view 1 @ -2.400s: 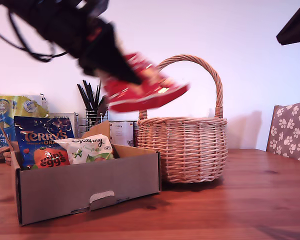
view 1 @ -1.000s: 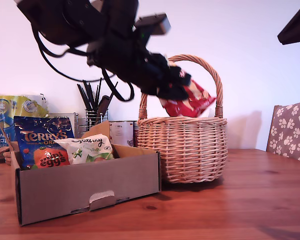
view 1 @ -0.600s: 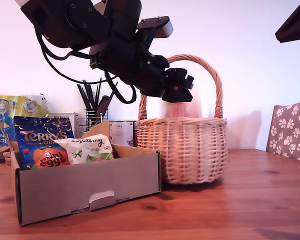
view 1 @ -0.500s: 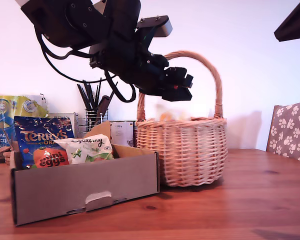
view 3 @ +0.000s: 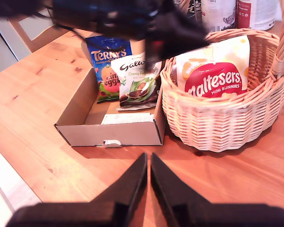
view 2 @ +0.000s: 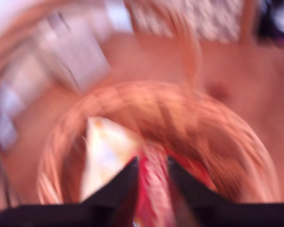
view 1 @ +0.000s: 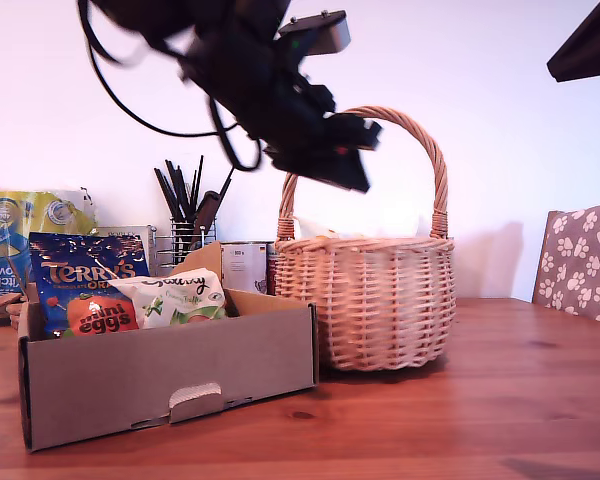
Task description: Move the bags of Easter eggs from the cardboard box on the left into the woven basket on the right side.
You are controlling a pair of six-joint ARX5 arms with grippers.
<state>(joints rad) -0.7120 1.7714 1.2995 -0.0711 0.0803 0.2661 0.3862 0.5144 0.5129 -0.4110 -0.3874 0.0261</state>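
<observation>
Inside the woven basket (view 3: 217, 118) lies one pouch: a white-orange Maltesers bag (view 3: 229, 49) with a red label, leaning against the basket's far wall. From the exterior view only a pale edge of it peeks over the rim, under the tall arched handle (view 1: 420, 135).

The cardboard box (view 1: 170, 375) sits at the exterior view's left, just beside the basket, on the wooden table (view 1: 460, 420). Two bags are in it: the dark blue Terry's mini eggs bag (view 1: 85, 270) upright at the back and the white-green Galaxy bag (view 1: 175, 297) leaning beside it. A flat white card (view 3: 128, 118) lies on the box floor nearer the front wall, with bare cardboard around it.

My first gripper (view 2: 151, 165) hangs above the basket mouth, its dark fingers a narrow gap apart with nothing between them; the Maltesers bag shows blurred below. In the exterior view it sits in front of the handle's arch. My second gripper (view 3: 148, 163) is high over the table, well apart from both containers, its fingers nearly together and holding nothing.

Behind the box stand a pot of dark utensils (view 1: 185, 215) and a yellow-blue towel pack (view 1: 20, 230).
</observation>
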